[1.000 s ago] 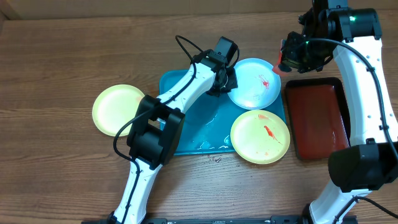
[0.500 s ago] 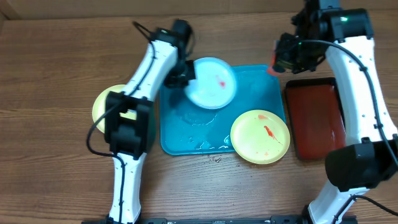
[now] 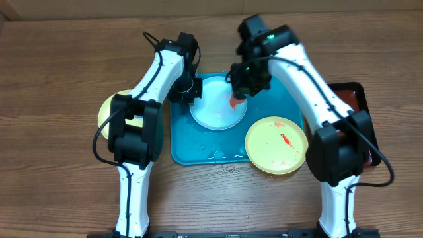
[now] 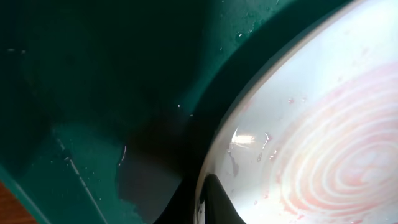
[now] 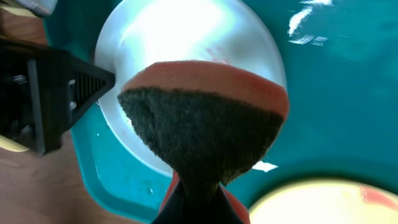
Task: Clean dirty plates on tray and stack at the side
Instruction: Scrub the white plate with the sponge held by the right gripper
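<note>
The light cyan plate [image 3: 215,102] lies over the upper middle of the teal tray [image 3: 277,99], smeared with faint red sauce rings [image 4: 336,155]. My left gripper [image 3: 188,89] is shut on its left rim [image 4: 208,199]. My right gripper [image 3: 239,89] is shut on an orange sponge with a dark scrub face [image 5: 202,134], held just over the plate's right side [image 5: 186,37]. A pale yellow plate with red stains [image 3: 276,145] overlaps the tray's lower right corner. Another pale yellow plate [image 3: 109,112] lies left of the tray, partly hidden by my left arm.
A dark red-brown tray [image 3: 347,92] with a black rim sits at the right, mostly hidden by my right arm. The teal tray floor is wet [image 3: 218,142]. The table is brown wood [image 3: 59,185].
My right arm has swung left from the red-brown tray to the cyan plate, carrying the sponge. My left gripper has drawn the plate from the tray's upper right to its upper middle.
</note>
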`<state>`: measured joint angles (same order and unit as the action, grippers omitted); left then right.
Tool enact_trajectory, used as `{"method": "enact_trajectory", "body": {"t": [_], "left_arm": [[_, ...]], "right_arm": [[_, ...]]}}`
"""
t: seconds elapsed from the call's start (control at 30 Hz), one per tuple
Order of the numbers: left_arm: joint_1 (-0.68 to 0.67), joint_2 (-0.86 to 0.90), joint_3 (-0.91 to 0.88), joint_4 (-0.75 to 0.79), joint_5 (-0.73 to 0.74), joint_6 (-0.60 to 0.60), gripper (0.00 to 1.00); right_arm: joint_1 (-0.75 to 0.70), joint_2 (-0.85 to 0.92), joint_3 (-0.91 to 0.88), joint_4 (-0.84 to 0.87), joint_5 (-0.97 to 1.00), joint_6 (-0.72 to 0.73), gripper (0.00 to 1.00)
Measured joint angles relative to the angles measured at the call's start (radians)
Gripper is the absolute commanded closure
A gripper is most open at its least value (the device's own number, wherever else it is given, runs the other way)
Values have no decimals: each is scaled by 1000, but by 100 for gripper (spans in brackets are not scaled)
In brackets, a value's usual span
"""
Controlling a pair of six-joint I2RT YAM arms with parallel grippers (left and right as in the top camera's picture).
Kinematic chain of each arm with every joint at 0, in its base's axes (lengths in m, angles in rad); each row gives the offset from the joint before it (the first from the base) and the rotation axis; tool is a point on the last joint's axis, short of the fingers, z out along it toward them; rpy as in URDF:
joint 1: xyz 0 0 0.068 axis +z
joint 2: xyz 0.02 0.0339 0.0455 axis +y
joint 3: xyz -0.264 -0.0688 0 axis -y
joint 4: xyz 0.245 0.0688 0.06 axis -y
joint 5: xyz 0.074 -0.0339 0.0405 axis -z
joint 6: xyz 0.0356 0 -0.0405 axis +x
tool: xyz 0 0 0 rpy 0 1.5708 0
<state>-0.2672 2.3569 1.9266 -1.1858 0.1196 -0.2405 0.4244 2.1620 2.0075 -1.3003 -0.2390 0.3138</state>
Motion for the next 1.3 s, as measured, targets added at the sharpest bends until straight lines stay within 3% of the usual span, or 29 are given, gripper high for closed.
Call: {"method": "enact_trajectory", "body": {"t": [0.67, 1.0, 1.3], "left_arm": [[28, -38, -75, 53, 69, -2, 96], [56, -38, -89, 58, 159, 84, 96], [59, -38, -99, 58, 201, 103, 96]], "right_arm": [[34, 171, -111, 178, 61, 61, 96], [57, 188, -134, 347, -142, 78, 96], [119, 190, -130, 188, -161, 77, 96]]}}
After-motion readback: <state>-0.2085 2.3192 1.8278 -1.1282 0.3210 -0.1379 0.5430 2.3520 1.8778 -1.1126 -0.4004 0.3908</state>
